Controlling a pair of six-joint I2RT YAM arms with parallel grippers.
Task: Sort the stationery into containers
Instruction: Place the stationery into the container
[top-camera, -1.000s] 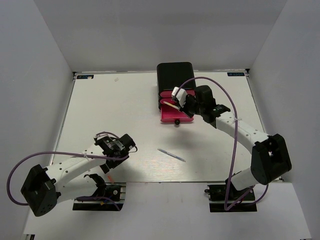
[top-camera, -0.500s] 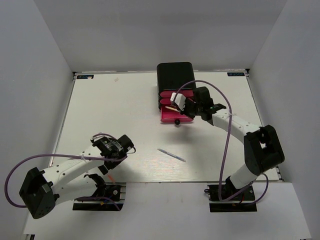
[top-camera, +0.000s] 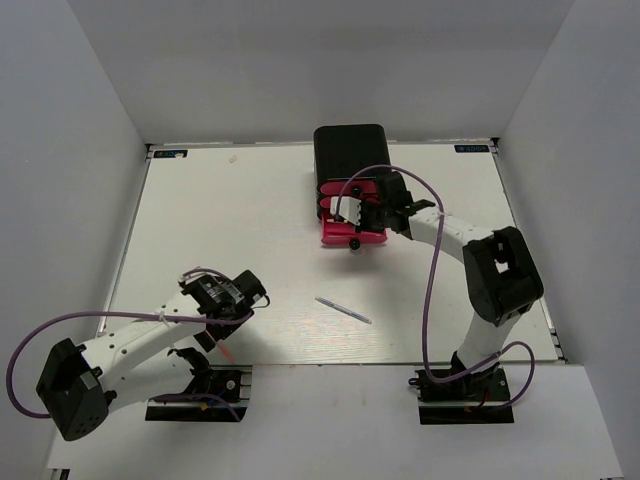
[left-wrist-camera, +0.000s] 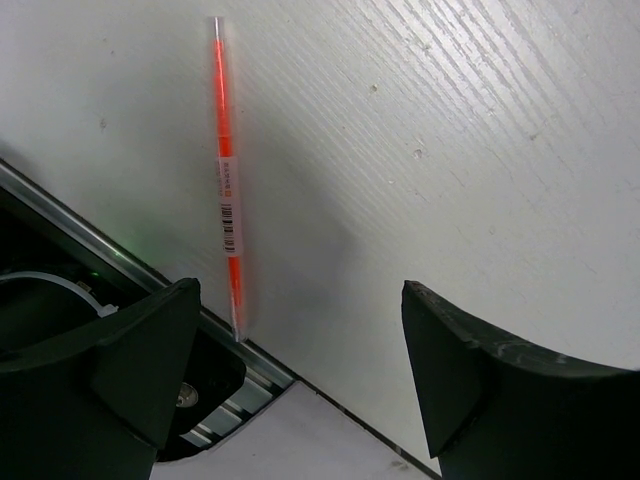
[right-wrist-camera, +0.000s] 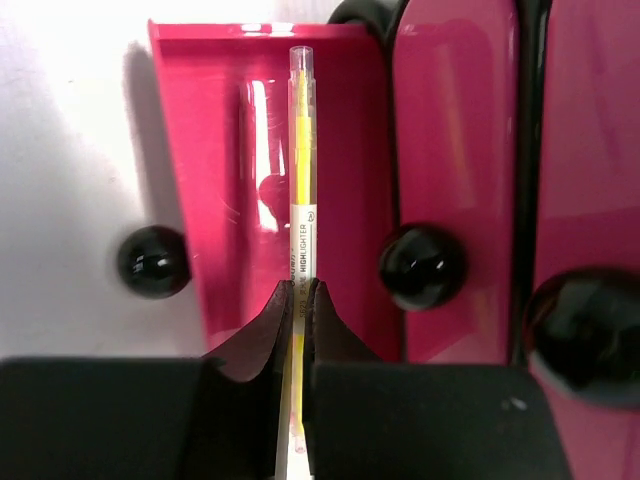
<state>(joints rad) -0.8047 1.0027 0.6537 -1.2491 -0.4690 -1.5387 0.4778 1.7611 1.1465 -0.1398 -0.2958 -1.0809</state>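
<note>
Stationery (top-camera: 343, 310) not yet sorted — my right gripper (right-wrist-camera: 299, 297) pinches the yellow highlighter (right-wrist-camera: 302, 170) over the open drawer (right-wrist-camera: 215, 200); left gripper (left-wrist-camera: 300, 350) wide above the orange pen (left-wrist-camera: 226, 190).

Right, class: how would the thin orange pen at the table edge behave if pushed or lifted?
Probably stiff: the pen lies dead straight. Likely light, being so thin. It looks round, so a sideways push may roll it, and with one end at the table edge it could drop off.
</note>
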